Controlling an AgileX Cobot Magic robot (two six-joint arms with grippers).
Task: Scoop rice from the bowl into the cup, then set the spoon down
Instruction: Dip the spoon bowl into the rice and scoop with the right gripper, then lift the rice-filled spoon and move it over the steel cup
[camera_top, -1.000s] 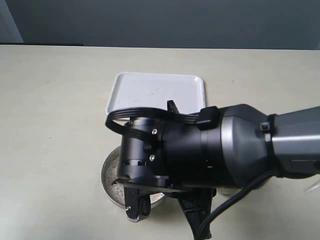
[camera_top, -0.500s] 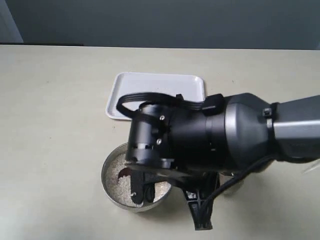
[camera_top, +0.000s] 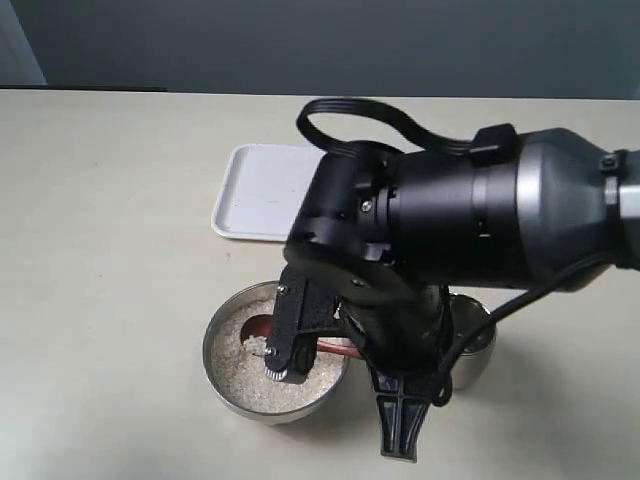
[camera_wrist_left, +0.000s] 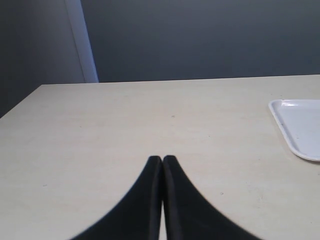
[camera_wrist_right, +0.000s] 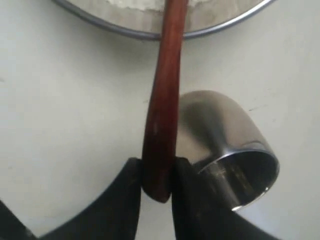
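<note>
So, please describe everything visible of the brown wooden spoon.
The slim reddish-brown wooden spoon looks smooth and glossy. The right tool clamps the handle's end. The handle crosses the rim of the round steel bowl, and the oval head reaches the white rice. The small steel cup is beside the handle.

Your right pincer (camera_wrist_right: 157, 174) is clamping the spoon (camera_wrist_right: 165, 90) by its handle, which is crossing the bowl (camera_wrist_right: 120, 26) rim, the cup (camera_wrist_right: 220, 125) just beside
</note>
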